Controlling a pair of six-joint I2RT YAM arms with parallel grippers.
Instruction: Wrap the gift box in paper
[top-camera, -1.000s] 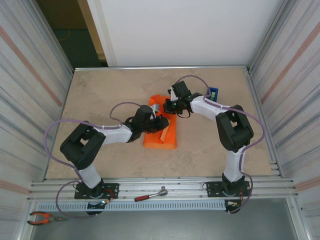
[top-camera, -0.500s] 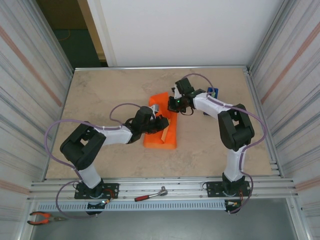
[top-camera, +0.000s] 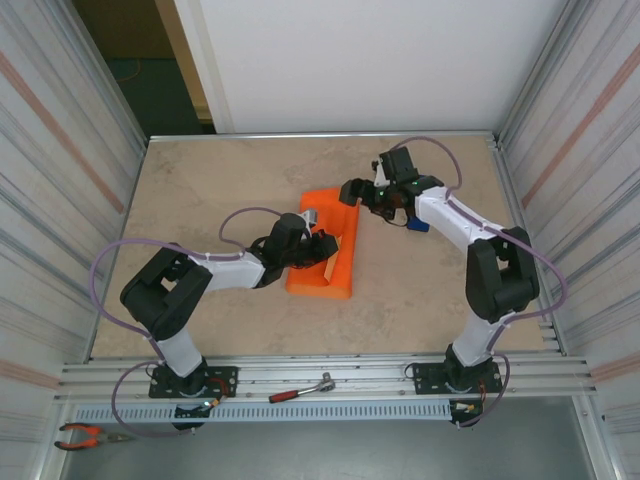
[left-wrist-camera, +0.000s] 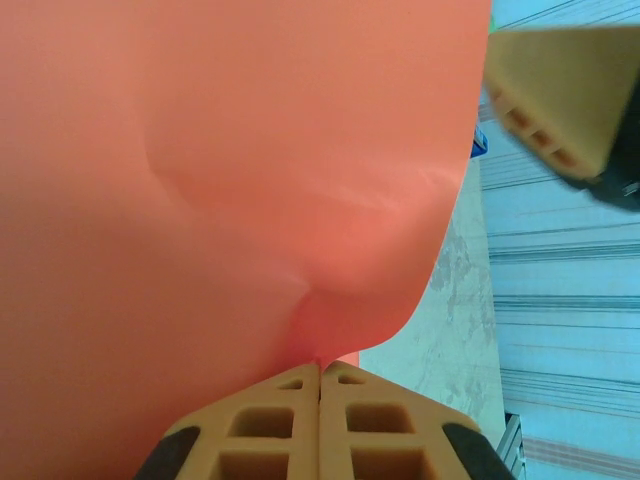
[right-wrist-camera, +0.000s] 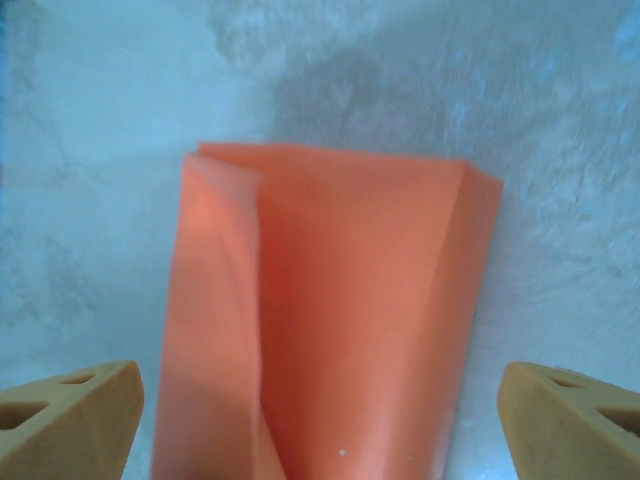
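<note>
Bare tabletop (top-camera: 200, 190) lies open to the left of the paper (top-camera: 322, 272) and on its near side. The paper sits mid-table, well apart from the 2 ribbed side walls (top-camera: 60, 200). 1 blue tape dispenser (top-camera: 421, 224) stands to its right, beside the right arm. There is 1 paper: bright orange, folded into a long bundle with creased, overlapping flaps. The left gripper (left-wrist-camera: 320, 368) has its jaws clenched on the paper's edge. The right gripper (top-camera: 350, 191), jaws released and wide apart, hovers over the bundle's far end.

Bright even overhead light, soft faint shadows, no glare, wrist close-ups soft and slightly blurred, blue-tinted
</note>
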